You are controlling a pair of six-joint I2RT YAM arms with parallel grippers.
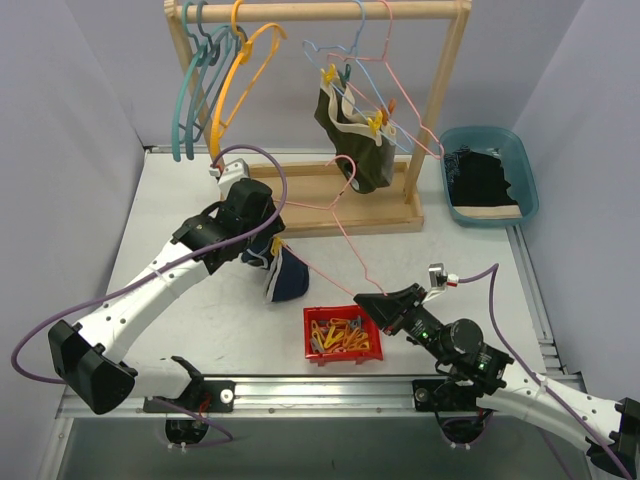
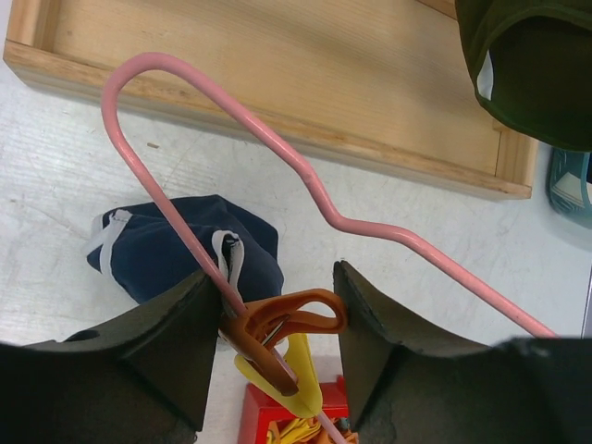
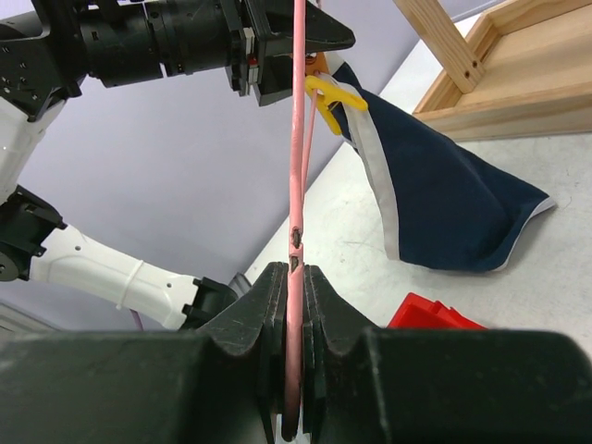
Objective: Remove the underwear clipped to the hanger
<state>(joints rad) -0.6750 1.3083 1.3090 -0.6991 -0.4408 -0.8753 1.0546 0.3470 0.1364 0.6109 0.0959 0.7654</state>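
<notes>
My right gripper (image 3: 294, 277) (image 1: 375, 300) is shut on the wire of a pink hanger (image 3: 298, 139) (image 1: 330, 272) and holds it well above the table. The navy underwear (image 1: 285, 275) (image 2: 185, 245) (image 3: 453, 203) hangs from that hanger with its lower part resting on the table. An orange clip (image 2: 296, 314) and a yellow clip (image 2: 301, 370) (image 3: 328, 92) sit on the wire. My left gripper (image 2: 277, 287) (image 1: 262, 245) has both jaws pressed against the orange clip. A dark olive underwear (image 1: 360, 140) (image 2: 536, 65) stays clipped to a blue hanger on the rack.
A wooden rack (image 1: 400, 215) stands at the back, with teal and orange hangers (image 1: 200, 90) on its left. A teal bin (image 1: 530, 190) holding dark cloth sits at the back right. A red tray (image 1: 343, 358) of clips lies near the front, just left of my right gripper.
</notes>
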